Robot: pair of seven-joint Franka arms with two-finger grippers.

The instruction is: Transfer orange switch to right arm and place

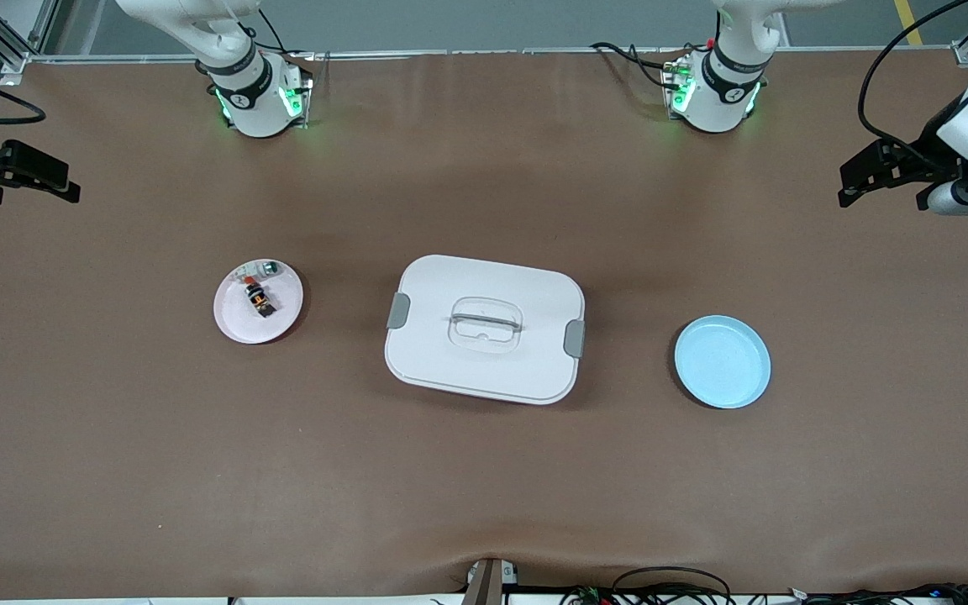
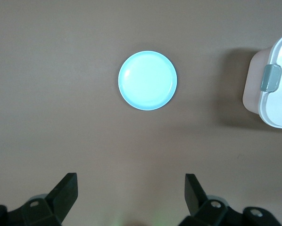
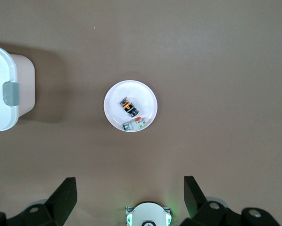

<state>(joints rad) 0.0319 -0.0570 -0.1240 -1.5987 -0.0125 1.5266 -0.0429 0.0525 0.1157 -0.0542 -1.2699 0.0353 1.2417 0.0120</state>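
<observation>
On the pink plate [image 1: 236, 323], toward the right arm's end: orange switch [image 1: 258, 297] | white lidded box [image 1: 484, 328] mid-table | blue plate [image 1: 722, 362] bare | left gripper [image 2: 130, 194], right gripper [image 3: 130, 197] raised at table ends, jaws apart

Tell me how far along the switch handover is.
The orange switch lies on the pink plate at the right arm's end; the blue plate is bare. Nothing held: left tool and right tool hang open over the table's ends. Fits placed, or awaiting pickup.
</observation>
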